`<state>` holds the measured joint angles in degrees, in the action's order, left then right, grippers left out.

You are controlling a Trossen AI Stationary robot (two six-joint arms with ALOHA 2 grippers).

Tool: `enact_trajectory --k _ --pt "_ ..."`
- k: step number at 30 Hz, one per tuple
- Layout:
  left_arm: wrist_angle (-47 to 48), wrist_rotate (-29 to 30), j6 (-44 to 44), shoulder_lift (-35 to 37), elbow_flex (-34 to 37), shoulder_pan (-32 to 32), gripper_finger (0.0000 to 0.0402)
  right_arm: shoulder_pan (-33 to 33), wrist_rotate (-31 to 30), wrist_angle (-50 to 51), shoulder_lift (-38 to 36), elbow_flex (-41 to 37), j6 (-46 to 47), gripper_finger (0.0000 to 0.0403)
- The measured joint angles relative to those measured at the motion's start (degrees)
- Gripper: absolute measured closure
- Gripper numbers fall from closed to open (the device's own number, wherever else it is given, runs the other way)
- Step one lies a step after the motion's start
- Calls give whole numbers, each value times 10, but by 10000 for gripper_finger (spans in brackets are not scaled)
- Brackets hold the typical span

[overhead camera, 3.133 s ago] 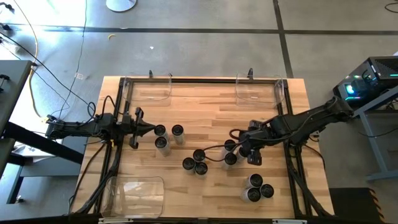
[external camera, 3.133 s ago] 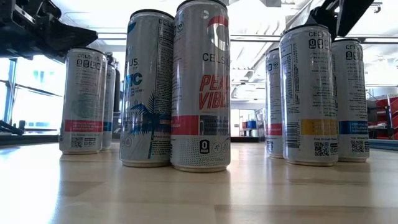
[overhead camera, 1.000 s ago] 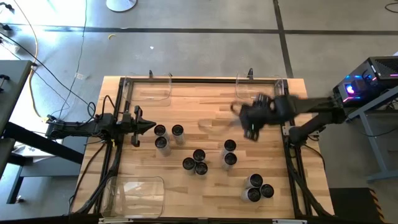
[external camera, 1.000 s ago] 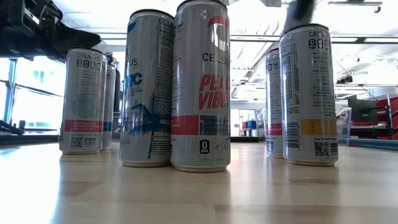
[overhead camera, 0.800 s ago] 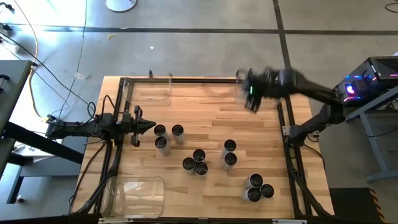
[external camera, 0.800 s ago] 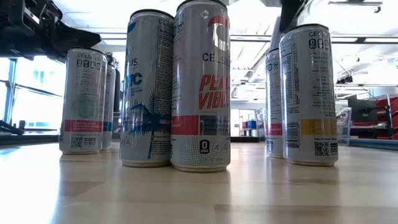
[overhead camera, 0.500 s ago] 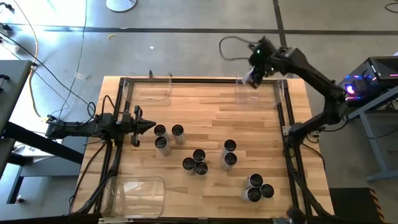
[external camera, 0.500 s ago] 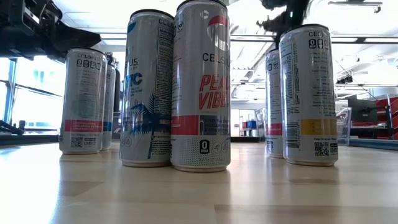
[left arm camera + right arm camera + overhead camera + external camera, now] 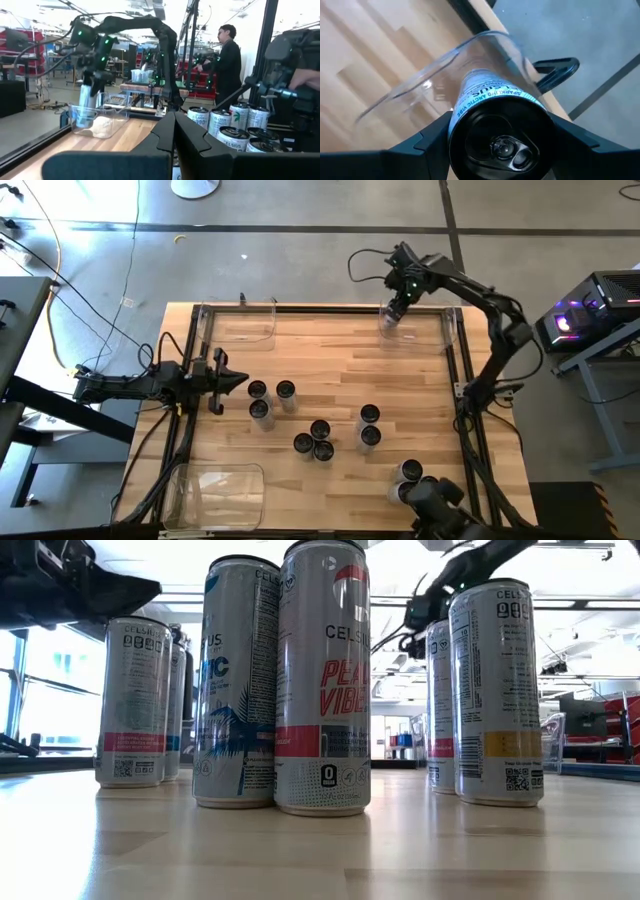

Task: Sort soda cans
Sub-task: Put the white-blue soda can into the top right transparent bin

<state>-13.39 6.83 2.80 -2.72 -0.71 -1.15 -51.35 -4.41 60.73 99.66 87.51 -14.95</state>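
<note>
The right gripper (image 9: 393,311) is clamping a soda can (image 9: 497,132) upright over the clear bin (image 9: 412,328) at the table's far right corner; the left gripper (image 9: 236,384), fingers closed, is sitting beside the other cans (image 9: 321,438) mid-table.

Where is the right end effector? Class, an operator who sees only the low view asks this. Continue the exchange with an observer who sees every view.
Observer: The high view shows the right end effector over the clear plastic bin at the far right corner of the table.
Operator: Is it carrying anything?
Observer: Yes. In the right wrist view it is shut on a soda can, held upright above that bin.
Operator: And the left one?
Observer: The left end effector is shut and empty, beside three cans on the table's left side.
</note>
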Motion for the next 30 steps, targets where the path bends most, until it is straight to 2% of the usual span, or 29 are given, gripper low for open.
enact_trajectory --k 6,13,18,20,30 --pt "-3 0 -1 0 0 0 401 0 -1 -11 32 15 -8 162" --pt "-2 1 -1 0 0 0 402 0 0 -17 34 15 -21 160" --pt "-1 1 -1 0 0 0 402 0 -1 -23 34 13 -19 70" --pt "-1 1 -2 0 0 0 401 0 -1 -21 25 12 -19 47" --pt "-2 2 -5 0 0 0 401 0 -21 -34 -83 13 -21 34"
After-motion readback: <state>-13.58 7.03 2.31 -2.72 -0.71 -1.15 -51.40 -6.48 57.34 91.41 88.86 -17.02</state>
